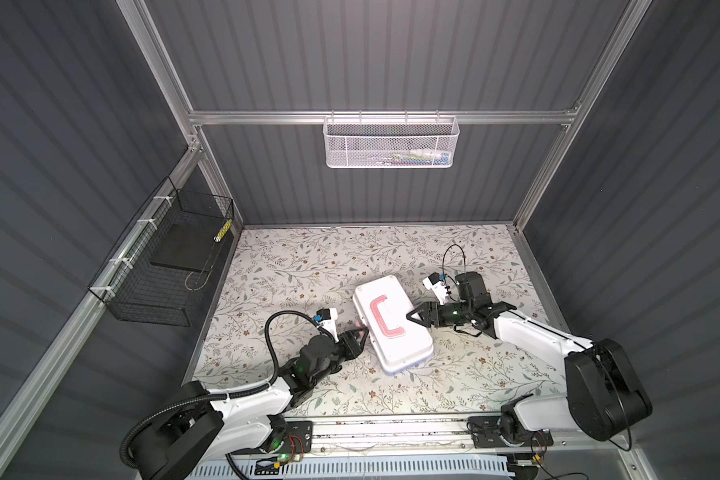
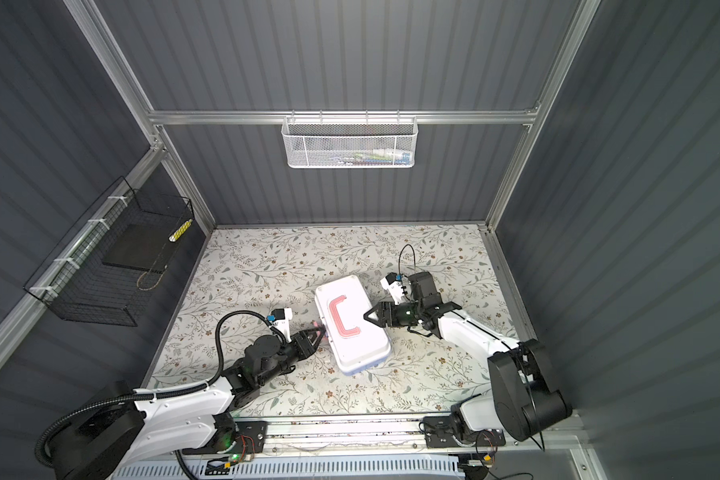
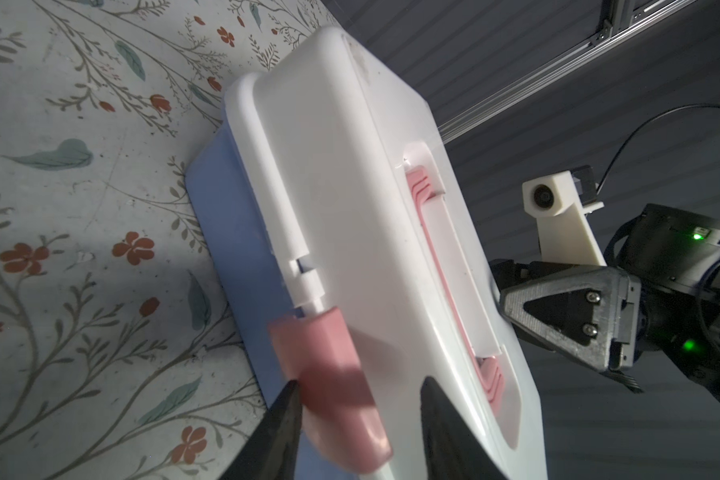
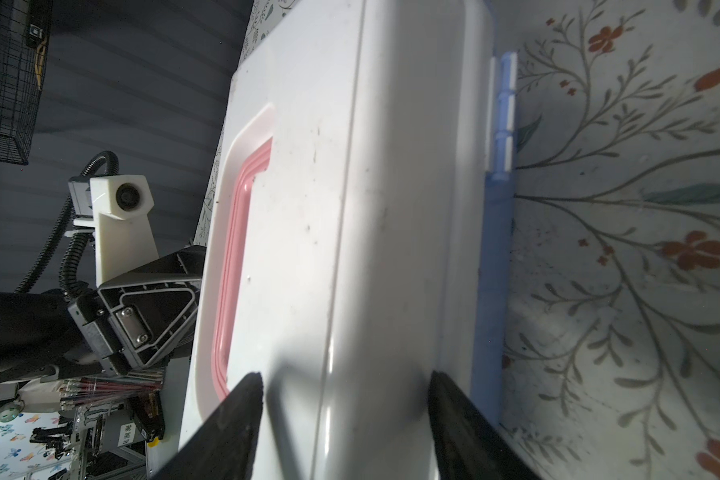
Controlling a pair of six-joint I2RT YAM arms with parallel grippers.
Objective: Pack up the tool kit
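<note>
The tool kit [image 1: 404, 345] [image 2: 362, 347] lies shut on the floral table, white lid up, with its pink handle [image 1: 381, 318] flat in its recess and a light-blue base below. My left gripper [image 1: 363, 331] [image 3: 358, 382] is at the box's near long side. Its jaws are part open around the raised pink latch [image 3: 329, 374], one fingertip against the latch and the other over the lid. My right gripper [image 1: 410, 314] [image 4: 344, 374] straddles the opposite long edge. One fingertip is on the lid top beside the handle and the other on the side wall. No loose tools show.
A white mesh basket [image 1: 391, 141] with a few items hangs on the back wall. A black wire basket [image 1: 163, 266] holding a dark slab hangs on the left wall. The floral table [image 1: 308, 266] is walled on three sides.
</note>
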